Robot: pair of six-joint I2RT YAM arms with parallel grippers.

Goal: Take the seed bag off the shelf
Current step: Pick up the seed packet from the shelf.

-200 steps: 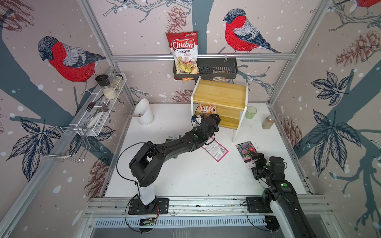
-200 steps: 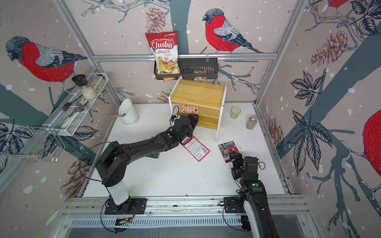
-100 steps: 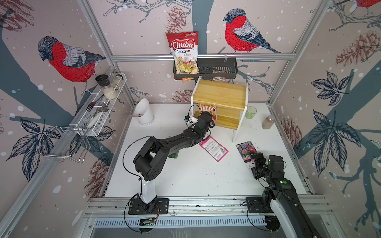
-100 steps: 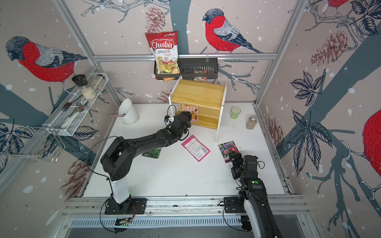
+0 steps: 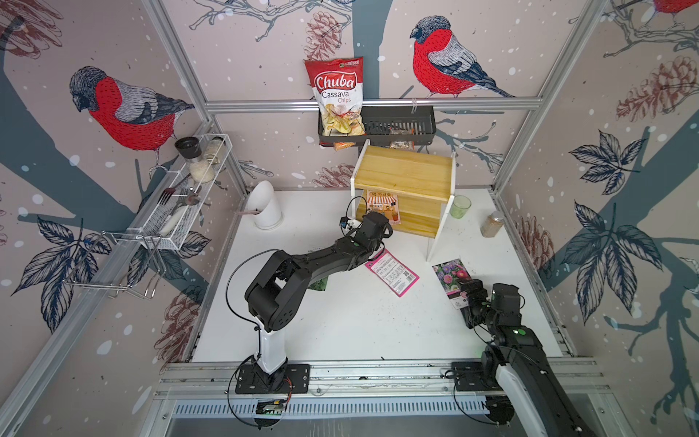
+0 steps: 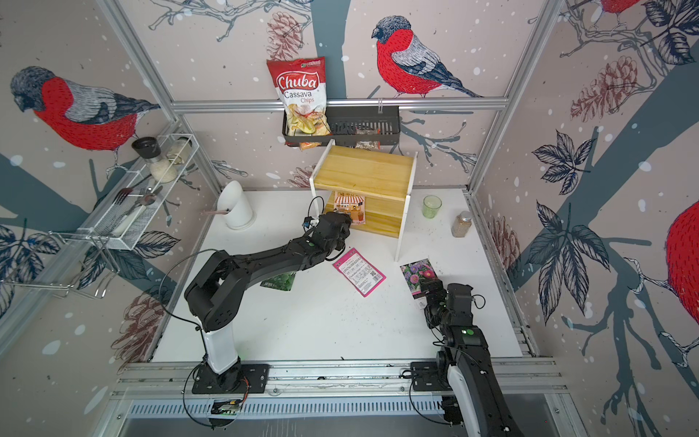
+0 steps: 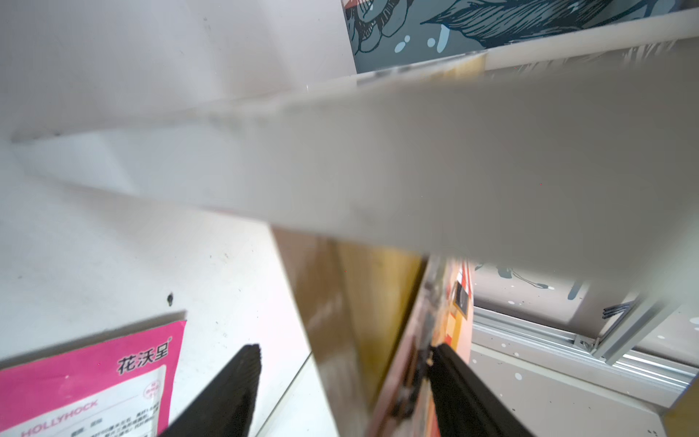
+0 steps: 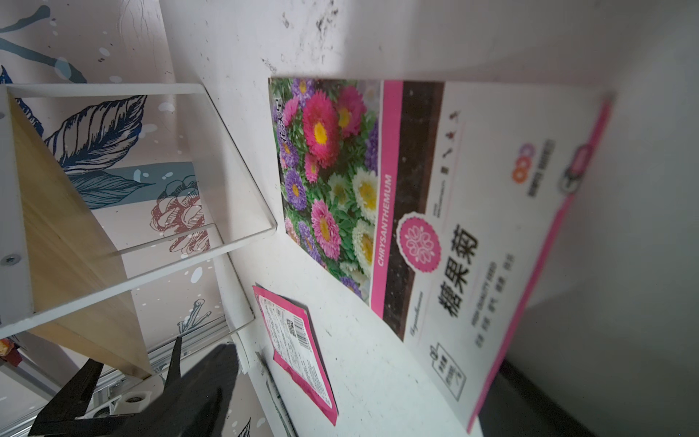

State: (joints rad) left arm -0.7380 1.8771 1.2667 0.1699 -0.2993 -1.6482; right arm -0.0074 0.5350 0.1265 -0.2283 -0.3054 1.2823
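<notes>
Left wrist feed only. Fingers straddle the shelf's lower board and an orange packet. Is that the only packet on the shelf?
Observer: Yes. In both top views the orange seed bag is the only thing on the shelf; its upper board is bare.
Operator: Right arm?
Observer: The right gripper sits over the near end of a chrysanthemum packet lying flat on the table.
Operator: Any packets down there besides the pink Hollyhock packet?
Observer: One more, a dark green packet, partly under the left arm.
</notes>
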